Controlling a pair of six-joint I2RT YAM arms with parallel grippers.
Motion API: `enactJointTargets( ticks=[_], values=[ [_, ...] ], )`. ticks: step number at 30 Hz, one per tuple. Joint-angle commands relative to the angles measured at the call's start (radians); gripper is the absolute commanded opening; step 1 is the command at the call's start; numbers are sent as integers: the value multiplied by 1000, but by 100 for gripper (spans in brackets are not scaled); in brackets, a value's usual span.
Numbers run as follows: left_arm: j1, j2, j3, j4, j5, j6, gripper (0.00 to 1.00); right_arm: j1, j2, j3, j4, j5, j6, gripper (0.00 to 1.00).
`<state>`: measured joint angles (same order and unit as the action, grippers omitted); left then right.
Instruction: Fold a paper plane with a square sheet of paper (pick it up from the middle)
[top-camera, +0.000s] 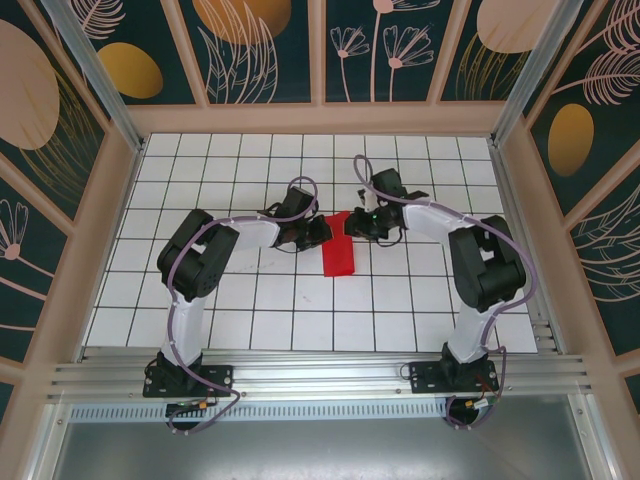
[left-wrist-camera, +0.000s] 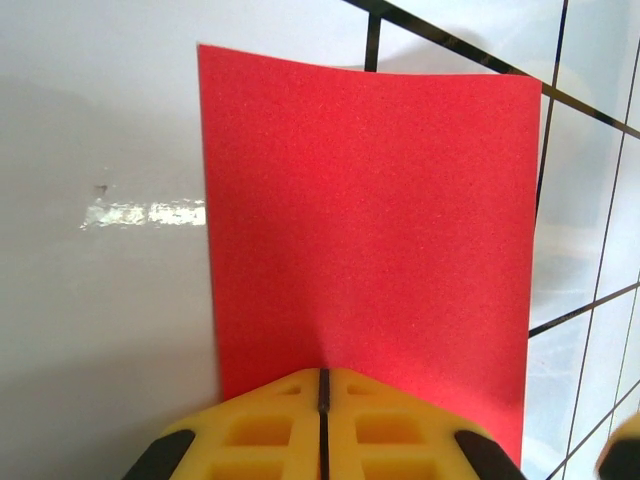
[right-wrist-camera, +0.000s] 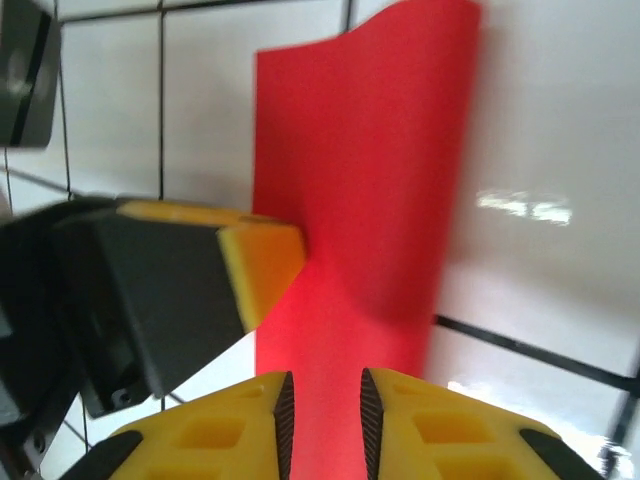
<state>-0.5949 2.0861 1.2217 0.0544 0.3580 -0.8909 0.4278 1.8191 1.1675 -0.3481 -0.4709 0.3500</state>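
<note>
We judge the square sheet of paper (top-camera: 338, 258), mid worktop (top-camera: 230, 300), thin and floppy, best edge-pinched: left hand (left-wrist-camera: 322, 385) clamps its 10 o'clock edge, right hand (right-wrist-camera: 322, 390) stands slightly apart at 1 o'clock.

White grid-tiled table (top-camera: 250, 320); red sheet of paper (top-camera: 338, 258) on it.

One red sheet of paper (top-camera: 339, 256), two arms (top-camera: 195, 262), two hands (top-camera: 320, 232)
</note>
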Motion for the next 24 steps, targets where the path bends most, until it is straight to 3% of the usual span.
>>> enactJointTargets(
  ticks=[1,24],
  values=[
    [7,88,-27,-136,-86,28,8,27,35,12,-14,-33,3,23],
    [7,97,-30,-125,-74,30,8,5,103,-32,-22,28,-28,19]
  ],
)
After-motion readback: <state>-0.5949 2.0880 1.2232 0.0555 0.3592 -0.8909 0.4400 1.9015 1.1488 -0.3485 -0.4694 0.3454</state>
